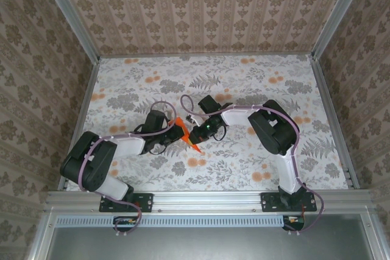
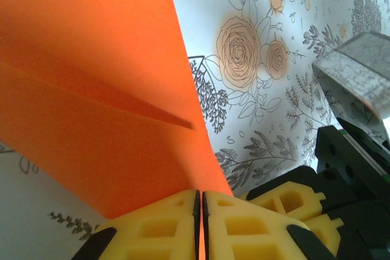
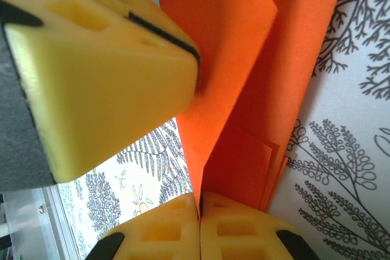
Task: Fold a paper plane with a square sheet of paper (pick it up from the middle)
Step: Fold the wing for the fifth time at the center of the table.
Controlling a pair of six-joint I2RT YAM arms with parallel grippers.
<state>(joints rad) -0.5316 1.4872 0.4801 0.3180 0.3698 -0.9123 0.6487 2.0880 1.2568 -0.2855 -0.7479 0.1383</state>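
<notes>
Here's my table (image 1: 244,172): one big white cover printed with grey ferns (image 1: 207,81) and leaves, with pale-orange flower spots (image 1: 196,162) scattered near, far and out to the right. A metal rail (image 1: 207,198) runs along the near edge, carrying the left arm base (image 1: 131,201) and right arm base (image 1: 291,201). Mid-table the orange paper (image 1: 183,127) dips low; can't tell if it touches.

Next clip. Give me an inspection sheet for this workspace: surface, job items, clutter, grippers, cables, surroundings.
Surface: table covered in a floral print, lying flat.
Job's things: orange paper, folded into layers with visible creases, held mid-table.
Clutter: nothing seen.
Grippers: left gripper slightly open around the paper; right gripper shut on it, the two close together.
Cables: lilac cables run along both arms, looping near the wrists.
Surroundings: patterned walls on three sides; metal rail at the near edge.
</notes>
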